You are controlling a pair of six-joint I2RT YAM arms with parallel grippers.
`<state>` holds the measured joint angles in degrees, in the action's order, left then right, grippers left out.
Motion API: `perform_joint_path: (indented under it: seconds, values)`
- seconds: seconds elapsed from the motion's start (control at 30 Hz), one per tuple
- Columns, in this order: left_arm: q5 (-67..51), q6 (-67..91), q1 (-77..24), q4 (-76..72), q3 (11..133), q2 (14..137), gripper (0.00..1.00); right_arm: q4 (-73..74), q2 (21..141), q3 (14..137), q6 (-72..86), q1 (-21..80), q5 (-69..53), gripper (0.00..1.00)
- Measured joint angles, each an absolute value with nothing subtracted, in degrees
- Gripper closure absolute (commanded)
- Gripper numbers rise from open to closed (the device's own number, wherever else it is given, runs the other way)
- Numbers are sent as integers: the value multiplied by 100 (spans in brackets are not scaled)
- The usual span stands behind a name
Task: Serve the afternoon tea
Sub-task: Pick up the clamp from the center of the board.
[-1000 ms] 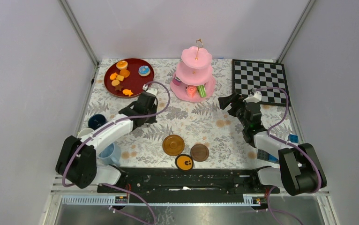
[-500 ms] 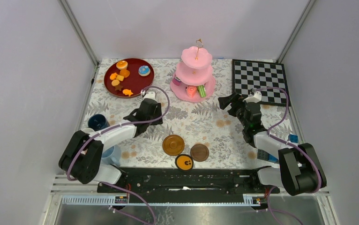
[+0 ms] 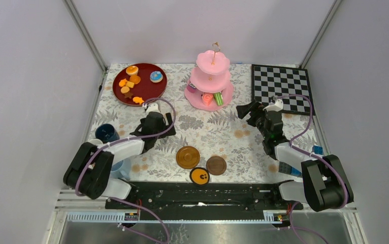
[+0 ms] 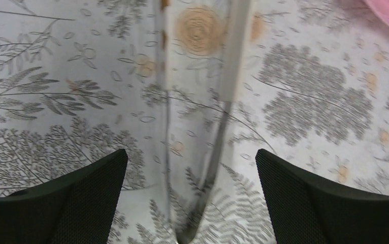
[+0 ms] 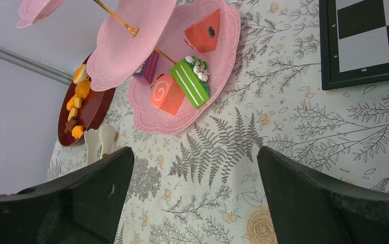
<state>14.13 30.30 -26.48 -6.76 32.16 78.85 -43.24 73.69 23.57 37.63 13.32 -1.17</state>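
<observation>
The pink three-tier scalloped cake stand (image 3: 195,96) stands midway along the far edge of the floral-cloth worktop (image 3: 218,134). Its bottom tier carries a green striped slice (image 5: 190,81), a pink roll (image 5: 164,95) and a red wedge (image 5: 202,31). The right claw (image 3: 244,110), spread wide and empty, hovers toward the right edge, facing the stand. The left claw (image 3: 152,109), also wide, hangs beside the dark red round plate (image 3: 149,90) in the far-left corner. A pale blurred strip (image 4: 197,76) between its fingers cannot be identified.
</observation>
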Motion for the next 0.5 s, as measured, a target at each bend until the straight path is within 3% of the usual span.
perform_joint_path:
  seconds: [0.13,0.4,0.5]
  values:
    - [1382,3048,-2359,-930,3205,8315,2,-4324,7369,2357,3763,1332,-117,2]
    - [1588,2980,-2453,-1297,3699,9067,14,-4362,7406,2357,3782,1332,-117,2]
    - [1737,2989,-2585,-1229,3868,9225,24,-4390,7422,2357,3787,1332,-119,2]
